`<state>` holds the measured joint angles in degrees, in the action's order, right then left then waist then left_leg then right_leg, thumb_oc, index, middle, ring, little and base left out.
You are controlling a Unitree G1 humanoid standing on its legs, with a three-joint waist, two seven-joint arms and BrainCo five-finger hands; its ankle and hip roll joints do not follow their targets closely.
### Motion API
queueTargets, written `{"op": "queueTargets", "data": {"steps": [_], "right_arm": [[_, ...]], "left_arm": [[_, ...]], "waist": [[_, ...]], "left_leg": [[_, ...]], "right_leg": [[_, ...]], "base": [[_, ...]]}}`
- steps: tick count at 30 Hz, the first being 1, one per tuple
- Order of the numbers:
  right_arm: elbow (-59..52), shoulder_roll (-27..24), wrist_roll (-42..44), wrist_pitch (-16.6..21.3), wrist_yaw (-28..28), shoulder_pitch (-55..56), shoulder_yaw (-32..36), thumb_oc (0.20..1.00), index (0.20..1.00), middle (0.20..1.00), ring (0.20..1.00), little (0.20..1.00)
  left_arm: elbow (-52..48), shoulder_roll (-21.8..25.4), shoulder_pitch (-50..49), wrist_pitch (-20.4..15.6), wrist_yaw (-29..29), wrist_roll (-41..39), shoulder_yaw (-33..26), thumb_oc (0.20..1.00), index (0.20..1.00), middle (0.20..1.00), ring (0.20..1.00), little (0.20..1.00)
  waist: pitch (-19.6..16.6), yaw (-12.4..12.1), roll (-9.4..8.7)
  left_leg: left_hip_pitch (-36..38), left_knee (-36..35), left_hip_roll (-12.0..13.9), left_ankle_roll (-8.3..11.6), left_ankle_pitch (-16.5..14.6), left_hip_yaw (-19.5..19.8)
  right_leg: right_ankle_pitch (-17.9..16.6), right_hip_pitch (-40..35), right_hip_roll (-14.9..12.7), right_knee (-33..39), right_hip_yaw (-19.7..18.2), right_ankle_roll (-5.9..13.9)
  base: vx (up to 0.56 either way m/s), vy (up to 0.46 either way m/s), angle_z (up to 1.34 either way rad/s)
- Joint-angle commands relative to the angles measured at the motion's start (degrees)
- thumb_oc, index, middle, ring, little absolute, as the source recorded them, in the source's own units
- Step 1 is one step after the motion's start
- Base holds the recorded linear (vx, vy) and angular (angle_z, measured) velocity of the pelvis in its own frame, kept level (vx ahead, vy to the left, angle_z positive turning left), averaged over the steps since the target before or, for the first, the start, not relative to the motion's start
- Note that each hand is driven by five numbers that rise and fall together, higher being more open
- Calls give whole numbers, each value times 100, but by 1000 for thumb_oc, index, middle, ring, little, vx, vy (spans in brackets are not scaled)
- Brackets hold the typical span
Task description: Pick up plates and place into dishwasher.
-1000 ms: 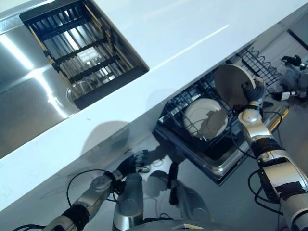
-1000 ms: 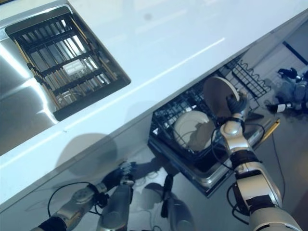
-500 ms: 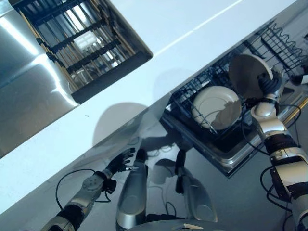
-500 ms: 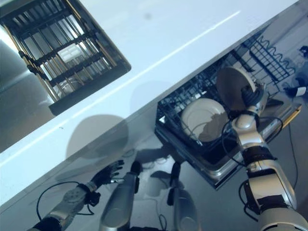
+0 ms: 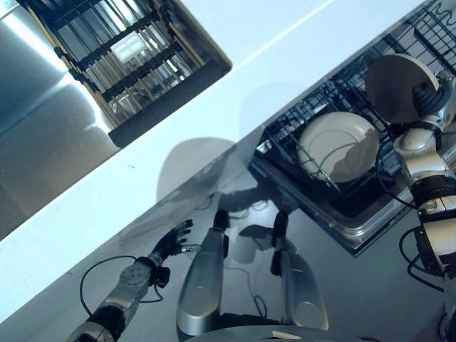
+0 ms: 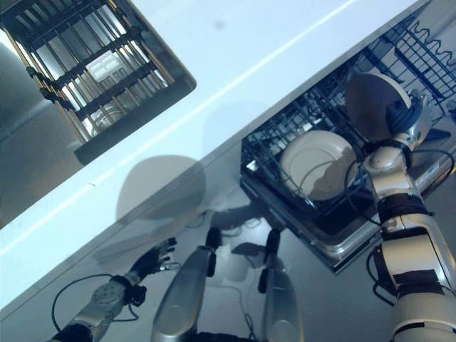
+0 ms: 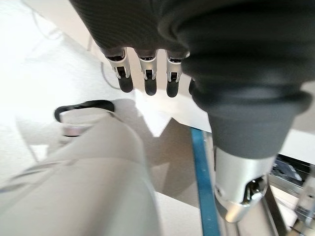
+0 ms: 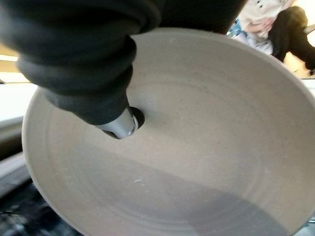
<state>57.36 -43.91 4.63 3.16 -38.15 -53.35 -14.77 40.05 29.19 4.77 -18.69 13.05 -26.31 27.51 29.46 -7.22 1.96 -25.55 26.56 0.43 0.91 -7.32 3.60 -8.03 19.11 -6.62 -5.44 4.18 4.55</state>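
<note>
Far left, top corner: stainless sink (image 5: 50, 153) with a dark slatted drying rack (image 5: 125, 68) sitting over the basin, something pale and small visible through the slats. White surface (image 5: 235, 50) running diagonally across the middle.

Down low on the left, left hand (image 5: 171, 242) hanging out below the surface edge, fingers (image 7: 146, 78) straight and relaxed, thumb apart, nothing in it. Just moving there.

Moving right: pulled-out dishwasher rack (image 5: 313, 121), black wire, poking out from under the surface. One pale plate (image 5: 340, 146) already parked in it, leaning among the tines, a couple of wires crossing its face.

Further right, second plate (image 5: 397, 87), pale grey, round, held up on edge just above the rack's right side, next to the parked one, apart from it as far as can be told. Right hand (image 6: 403, 117) gripping it at the rim: thumb (image 8: 120, 123) pressed flat on the plate's face in the wrist view, dark fingertips curling around its far edge in the head views. So pinched between thumb and fingers. Plate not down in the tines, still up in the hand.

Beyond the held plate, more empty black wire rack (image 6: 424, 46) stretching toward the top right corner. In the right wrist view, a person (image 8: 275, 24) in the background past the plate's rim.
</note>
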Motion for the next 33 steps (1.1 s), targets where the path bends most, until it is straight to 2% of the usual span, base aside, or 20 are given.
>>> {"op": "queueTargets", "data": {"steps": [1, 6, 10, 18, 25, 33], "right_arm": [[121, -681, -406, -216, -166, -612, -512, 200, 200, 200, 200, 200], [619, -748, -513, -411, 188, -769, -715, 200, 200, 200, 200, 200], [794, -716, -370, -381, 569, -856, -851, 200, 200, 200, 200, 200], [908, -613, -402, -314, 1244, -880, -1042, 200, 200, 200, 200, 200], [1119, -534, -426, -702, 1658, -965, -1159, 200, 200, 200, 200, 200], [1329, -497, -407, -624, 2208, -1059, -1313, 200, 200, 200, 200, 200]], "left_arm": [[-466, 76, -209, -336, 100, -331, 117, 1000, 1000, 1000, 1000, 1000], [-1034, 222, -149, -347, 72, -556, 195, 1000, 1000, 1000, 1000, 1000], [-1326, 279, -77, -309, -3, -624, 288, 1000, 1000, 1000, 1000, 1000], [-1492, 323, 27, -292, -98, -677, 358, 1000, 1000, 1000, 1000, 1000], [-1549, 308, 75, -322, -131, -735, 413, 1000, 1000, 1000, 1000, 1000], [-1641, 345, 102, -303, -160, -718, 462, 1000, 1000, 1000, 1000, 1000]], "waist": [[-97, -28, 191], [-45, -58, 264], [7, -67, 304], [34, -56, 346], [34, -57, 407], [34, -94, 418]], "left_leg": [[-276, -665, 20, 153, 632, 333], [-321, -691, 3, 127, 656, 308], [-280, -733, -4, 117, 669, 302], [-273, -752, -14, 106, 688, 253], [-331, -773, -15, 92, 708, 234], [-363, -813, -23, 73, 737, 212]], "right_leg": [[979, -192, -49, -805, 224, -6], [978, -83, -71, -866, 272, -20], [982, -54, -85, -910, 305, -29], [980, 36, -126, -981, 335, -29], [977, 153, -145, -1035, 342, -25], [958, 232, -154, -1060, 384, -29]], "base": [[0, 0, 0], [-3, -1, 1], [-3, -1, 1], [0, 0, 0], [0, 0, 0], [0, 0, 0]]}}
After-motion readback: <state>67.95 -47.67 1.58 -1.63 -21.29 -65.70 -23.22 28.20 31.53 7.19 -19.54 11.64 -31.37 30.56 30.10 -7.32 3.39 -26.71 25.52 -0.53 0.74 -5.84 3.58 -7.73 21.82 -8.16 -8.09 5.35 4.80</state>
